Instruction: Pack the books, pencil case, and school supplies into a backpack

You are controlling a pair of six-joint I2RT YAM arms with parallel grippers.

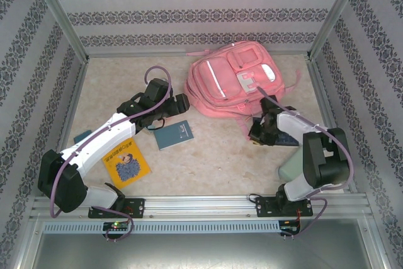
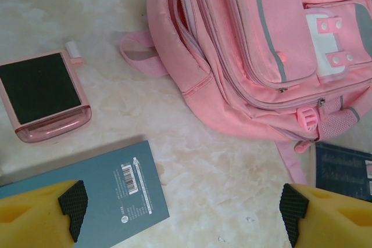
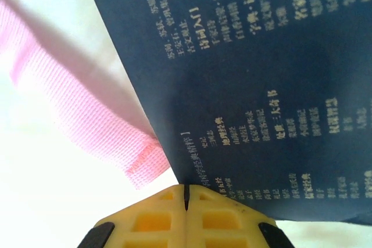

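Two grippers, two worries. Nearest me, my right gripper (image 3: 186,198) is pressed fully together right at the edge of the navy book (image 3: 261,97), and I can't tell whether any of the cover is nipped in there. If it's only a cover or a few pages, a lift could fan the book open or let it slide out. A pink strap (image 3: 87,114) lies against that same edge, so a drag could snag it and tug the bag along.

Further out, my left gripper (image 2: 183,216) hangs wide open, holding nothing, above the table (image 2: 232,161), with the grey-teal book (image 2: 110,193) lying flat below one finger (image 2: 40,216). That book is thin and flush with the tabletop. Come down carelessly and I scrape the surface or shove the book away.

Beyond it sits the pink box (image 2: 43,94), near enough to get knocked.

Farthest off, the backpack (image 2: 244,45) lies pockets-up toward the rear wall, its zip opening (image 2: 181,21) a narrow slit. A book corner could easily catch there and push the bag off.
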